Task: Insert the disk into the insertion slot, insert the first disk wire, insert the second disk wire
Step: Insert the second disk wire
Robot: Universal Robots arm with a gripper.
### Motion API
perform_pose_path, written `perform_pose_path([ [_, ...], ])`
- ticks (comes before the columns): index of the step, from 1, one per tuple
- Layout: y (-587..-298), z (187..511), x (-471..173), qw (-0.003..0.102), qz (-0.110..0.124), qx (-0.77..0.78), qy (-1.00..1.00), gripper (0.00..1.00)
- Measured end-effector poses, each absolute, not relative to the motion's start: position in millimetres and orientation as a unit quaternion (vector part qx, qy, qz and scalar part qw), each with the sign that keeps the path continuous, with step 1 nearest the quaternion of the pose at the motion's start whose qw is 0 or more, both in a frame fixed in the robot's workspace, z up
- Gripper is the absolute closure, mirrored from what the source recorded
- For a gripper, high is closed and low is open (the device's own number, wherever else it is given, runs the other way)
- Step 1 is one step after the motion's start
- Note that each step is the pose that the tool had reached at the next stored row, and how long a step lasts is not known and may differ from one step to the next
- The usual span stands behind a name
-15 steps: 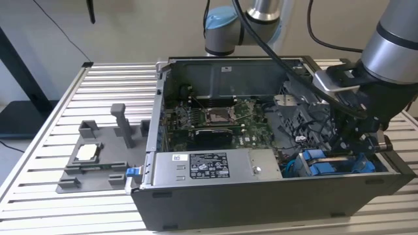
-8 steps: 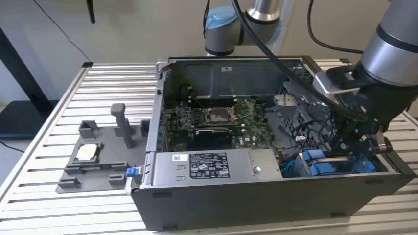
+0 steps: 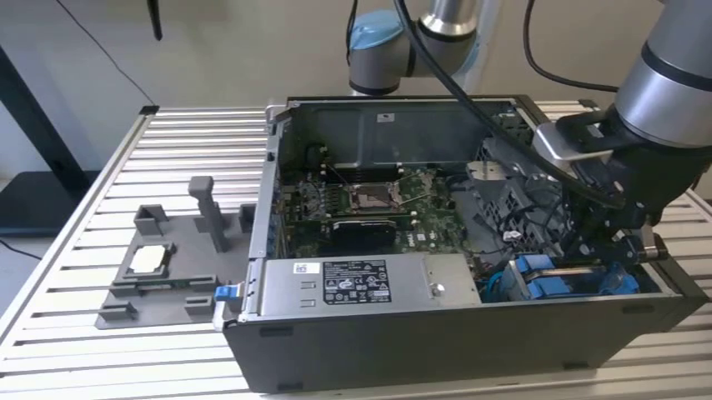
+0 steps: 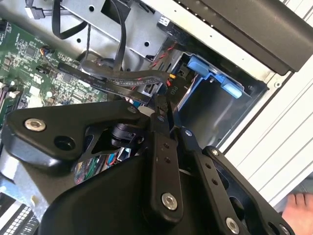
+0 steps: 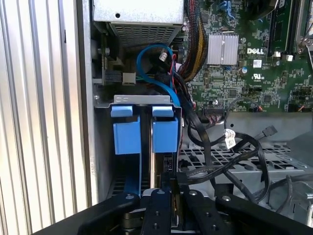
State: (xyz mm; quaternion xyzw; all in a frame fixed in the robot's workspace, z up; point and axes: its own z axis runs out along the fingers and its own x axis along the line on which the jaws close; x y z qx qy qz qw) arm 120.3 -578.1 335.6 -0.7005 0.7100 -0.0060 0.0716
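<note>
The disk [image 5: 164, 132] is seated upright in the insertion slot [image 5: 105, 127] at the computer case [image 3: 445, 350] corner. A black wire [image 4: 122, 81] appears pinched in the closed tool [image 4: 161, 105] just above it, so a wire step is judged underway; careful alignment with the disk's connector is called for.

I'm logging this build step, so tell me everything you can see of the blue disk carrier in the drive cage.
The disk sits on edge in its bright blue plastic carrier, down in the grey metal insertion slot at the case's corner. Two blue pull tabs stand side by side at the cage's rim, each with a lip across its end. A blue cable loops nearby. In the exterior view the carrier lies at the case's near right corner, under the arm. The tool is right at the disk's edge; contact is unclear.
</note>
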Motion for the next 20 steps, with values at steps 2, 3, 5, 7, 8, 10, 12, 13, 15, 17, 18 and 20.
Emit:
perform_pose_path([
  [2,-578.0,335.3,120.3,0.072,-0.006,-0.701,0.71,0.82],
  [3,-578.0,335.4,120.3,0.072,-0.006,-0.701,0.71,0.76],
  [5,-578.0,335.7,120.3,0.072,-0.006,-0.701,0.71,0.76],
  [7,-578.1,336.7,120.3,0.071,-0.006,-0.701,0.71,0.76],
  [8,-578.0,337.4,120.3,0.071,-0.006,-0.701,0.71,0.76],
  [10,-578.1,338.5,120.3,0.071,-0.006,-0.701,0.71,0.76],
  [12,-578.0,339.8,120.3,0.071,-0.006,-0.701,0.71,0.76],
  [13,-578.0,340.6,120.3,0.071,-0.006,-0.701,0.71,0.76],
  [15,-578.0,340.8,120.3,0.071,-0.006,-0.701,0.71,0.76],
  [17,-578.1,341.5,120.3,0.071,-0.006,-0.701,0.71,0.76],
  [18,-578.0,343.0,120.3,0.071,-0.006,-0.701,0.71,0.76],
  [20,-578.0,347.0,120.3,0.071,-0.006,-0.701,0.71,0.76],
])
